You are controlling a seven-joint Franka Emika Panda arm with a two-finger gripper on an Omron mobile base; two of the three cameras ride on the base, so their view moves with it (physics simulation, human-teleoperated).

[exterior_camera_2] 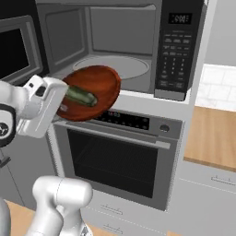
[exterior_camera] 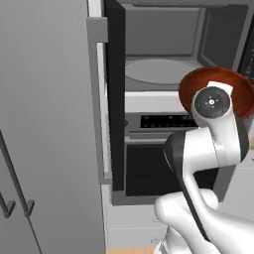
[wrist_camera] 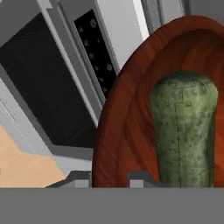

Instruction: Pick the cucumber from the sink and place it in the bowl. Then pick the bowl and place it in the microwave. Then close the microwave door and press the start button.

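My gripper [exterior_camera_2: 63, 109] is shut on the near rim of the reddish-brown bowl [exterior_camera_2: 94, 90], holding it tilted in the air in front of the open microwave [exterior_camera_2: 115, 41]. The striped green cucumber [exterior_camera_2: 82, 97] lies inside the bowl. In the hand view the cucumber [wrist_camera: 183, 131] rests against the bowl's inner wall [wrist_camera: 127, 127], with the rim between my fingertips [wrist_camera: 78, 179]. From the left base view the bowl [exterior_camera: 238, 92] peeks out behind my wrist. The microwave door [exterior_camera: 115, 94] stands wide open, edge-on. The pale turntable [exterior_camera_2: 115, 67] is bare.
The microwave's button panel [exterior_camera_2: 177, 50] is on the cavity's right. Below sits the oven [exterior_camera_2: 120, 161] with a bar handle and a control strip [exterior_camera_2: 129, 120]. A tall grey cabinet [exterior_camera: 49, 124] is at the left, a wooden counter [exterior_camera_2: 214, 138] at the right.
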